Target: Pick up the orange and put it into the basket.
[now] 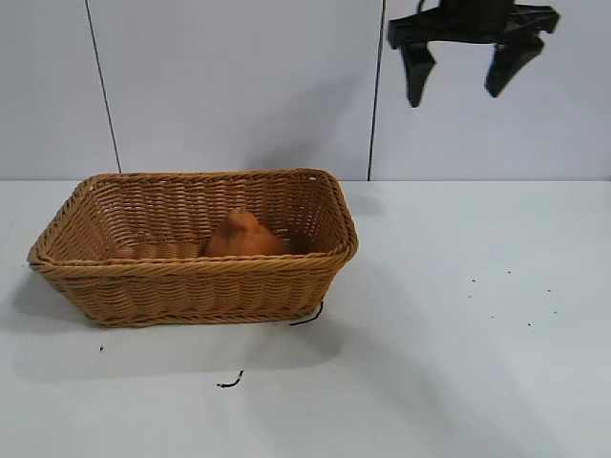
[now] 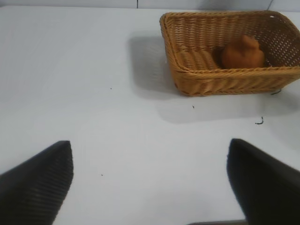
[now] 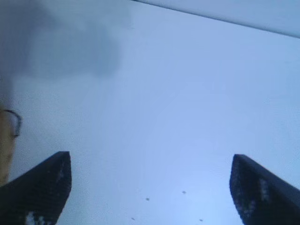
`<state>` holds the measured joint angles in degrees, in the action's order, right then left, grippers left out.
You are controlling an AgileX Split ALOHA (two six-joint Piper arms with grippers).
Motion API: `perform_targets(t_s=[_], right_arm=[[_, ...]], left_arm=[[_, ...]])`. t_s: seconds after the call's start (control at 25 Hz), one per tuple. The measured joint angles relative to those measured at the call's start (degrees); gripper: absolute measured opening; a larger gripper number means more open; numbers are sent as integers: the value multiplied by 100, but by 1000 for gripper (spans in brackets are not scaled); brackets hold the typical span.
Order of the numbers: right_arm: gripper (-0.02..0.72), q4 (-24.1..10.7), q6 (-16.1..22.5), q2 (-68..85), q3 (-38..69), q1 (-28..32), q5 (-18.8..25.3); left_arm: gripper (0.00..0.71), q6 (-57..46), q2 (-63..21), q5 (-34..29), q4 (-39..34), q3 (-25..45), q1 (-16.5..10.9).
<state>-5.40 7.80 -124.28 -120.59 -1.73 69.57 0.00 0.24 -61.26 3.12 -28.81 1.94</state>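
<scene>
Right gripper (image 1: 460, 84): high above the table to the right of the basket, jaws spread wide with nothing between them; black, tapered fingers.
Left gripper (image 2: 150, 187): seen only from its own wrist camera, jaws wide apart and holding nothing; dark fingers (image 2: 35, 180) with a fine ribbed texture, hanging over bare table well away from the basket.
Orange (image 1: 242, 236): inside the basket, resting on its floor toward the right end; dull, matte, lumpy, with a pear-like bulge on top.
Basket (image 1: 191, 286): rectangular tan wicker, flared sides, braided rim, standing on the table's left half.
Table (image 1: 458, 363): smooth white surface with small dark specks and a thin black curl of thread near the basket's front.
View differences: the exterior view shows no left arm; the right wrist view catches only a sliver of wicker at its edge, the left wrist view shows most of the basket and the fruit.
</scene>
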Motion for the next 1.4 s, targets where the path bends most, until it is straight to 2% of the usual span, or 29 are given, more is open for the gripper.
perform_targets(t_s=[0.32,0.52,0.8,1.28,1.4], right_arm=[[656,347,-202,16,69,93,13],[656,540,-292,373,824,38,1],[656,826,-535,1850,2860,38,-4],[656,843,-624,5543,6554,38,3],[656,843,-681,6521,7408,38,-120]], left_arm=[[639,0,0,6,0,0,0],[639,0,0,6,0,0,0],[639,0,0,6,0,0,0],[639,0,0,1,0,0,0],[639,0,0,1,0,0,0]])
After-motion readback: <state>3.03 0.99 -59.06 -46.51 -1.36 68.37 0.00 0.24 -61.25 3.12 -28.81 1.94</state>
